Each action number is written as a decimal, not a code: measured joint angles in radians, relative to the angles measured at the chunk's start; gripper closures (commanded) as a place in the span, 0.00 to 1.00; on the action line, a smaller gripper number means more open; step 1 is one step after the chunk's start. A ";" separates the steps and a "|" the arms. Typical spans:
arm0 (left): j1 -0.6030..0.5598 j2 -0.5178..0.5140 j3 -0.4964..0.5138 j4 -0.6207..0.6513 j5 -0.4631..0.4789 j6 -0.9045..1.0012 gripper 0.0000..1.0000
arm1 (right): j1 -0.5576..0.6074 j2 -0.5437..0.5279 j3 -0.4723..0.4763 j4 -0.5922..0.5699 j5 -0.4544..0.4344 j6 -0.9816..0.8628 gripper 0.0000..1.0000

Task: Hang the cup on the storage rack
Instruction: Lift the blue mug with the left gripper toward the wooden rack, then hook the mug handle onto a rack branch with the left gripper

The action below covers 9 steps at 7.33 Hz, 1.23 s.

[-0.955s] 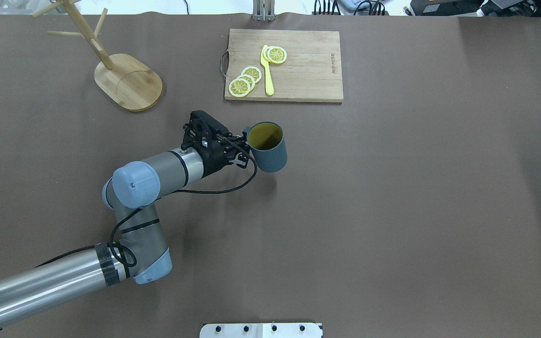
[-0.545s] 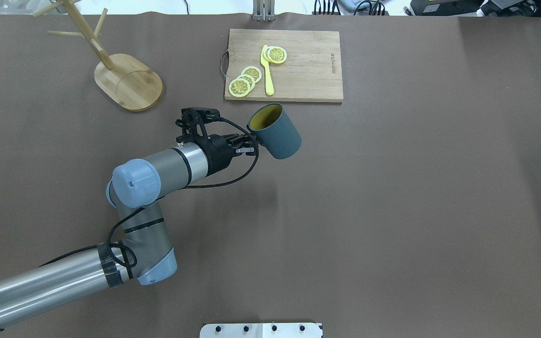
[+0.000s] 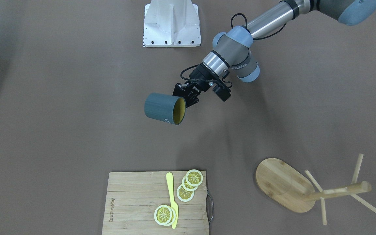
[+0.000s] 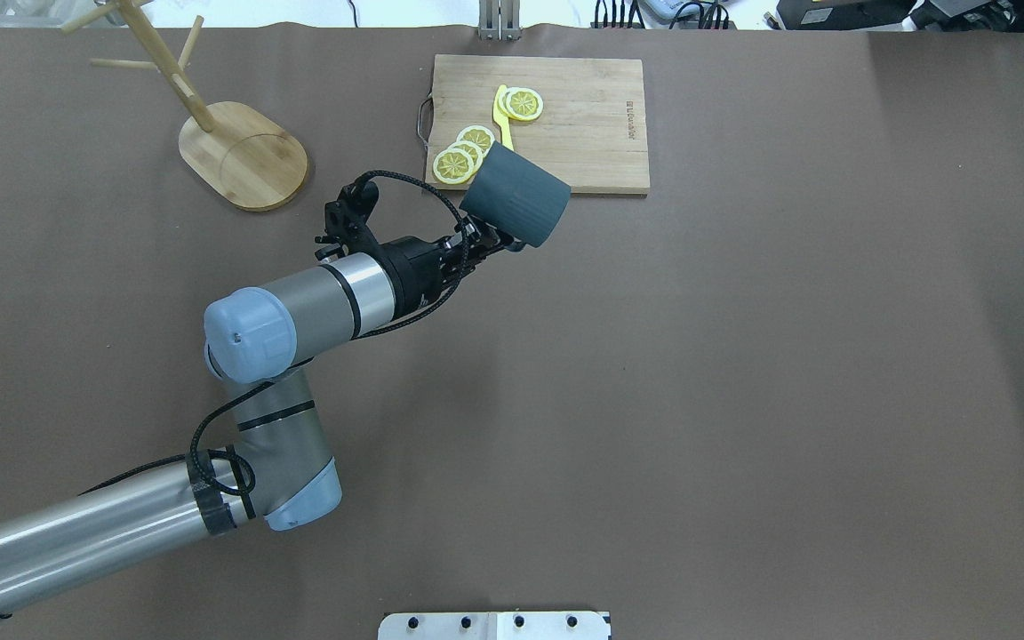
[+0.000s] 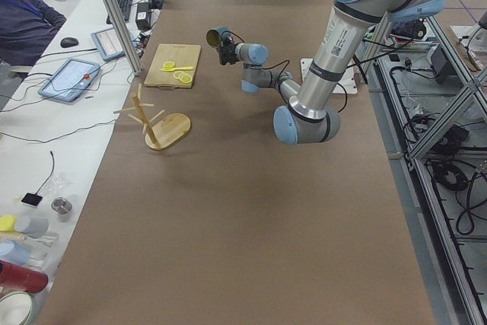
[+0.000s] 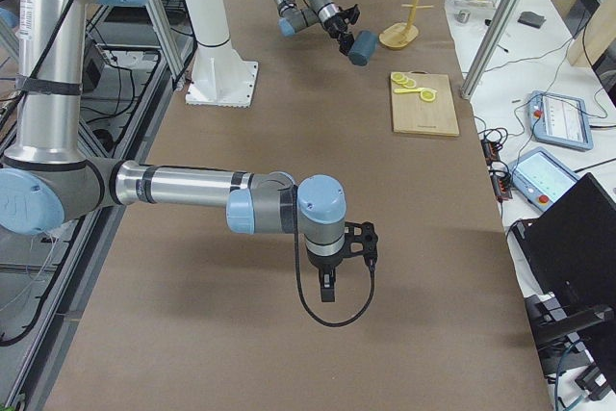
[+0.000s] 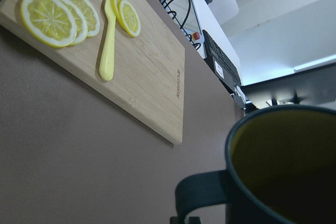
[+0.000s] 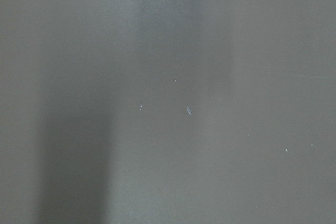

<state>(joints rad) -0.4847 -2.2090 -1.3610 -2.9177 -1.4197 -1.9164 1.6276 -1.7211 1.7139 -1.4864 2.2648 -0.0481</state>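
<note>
From the front, the left jaws are pinched tight on the cup [image 3: 160, 109] at its handle side and hold it up off the surface [image 3: 60, 130]. The cup is tipped over, with its mouth facing 3 o'clock. The storage rack [image 3: 282, 184] stands at 4 o'clock from it, well apart, with bare brown room between them. The cutting board [image 3: 135, 202] sits at 6 o'clock.

From overhead, the cup covers part of the board's near edge, by its left corner. The rack is at 10 o'clock, across bare surface.

From the left end, the cup hangs high over the surface, beyond the rack.

From the right end, the right jaws hang over bare surface, far from the cup. One cannot tell if they are open or closed.

The left wrist camera shows the cup's dark rim and handle at 5 o'clock. The lemon slices [image 7: 50, 17] and the yellow knife [image 7: 107, 45] lie on the board at 11 o'clock.

The right wrist camera shows only plain surface.
</note>
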 measured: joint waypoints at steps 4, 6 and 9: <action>-0.109 -0.006 0.005 -0.008 0.100 -0.454 1.00 | 0.000 -0.001 0.001 0.002 -0.002 0.000 0.00; -0.177 -0.009 0.044 0.012 0.104 -0.628 1.00 | 0.000 -0.002 0.000 0.004 -0.004 -0.001 0.00; -0.277 -0.019 0.118 0.051 0.104 -0.795 1.00 | 0.000 -0.003 0.000 0.005 -0.008 -0.001 0.00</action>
<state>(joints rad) -0.7619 -2.2279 -1.2427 -2.8665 -1.3160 -2.7116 1.6276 -1.7241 1.7135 -1.4815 2.2572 -0.0494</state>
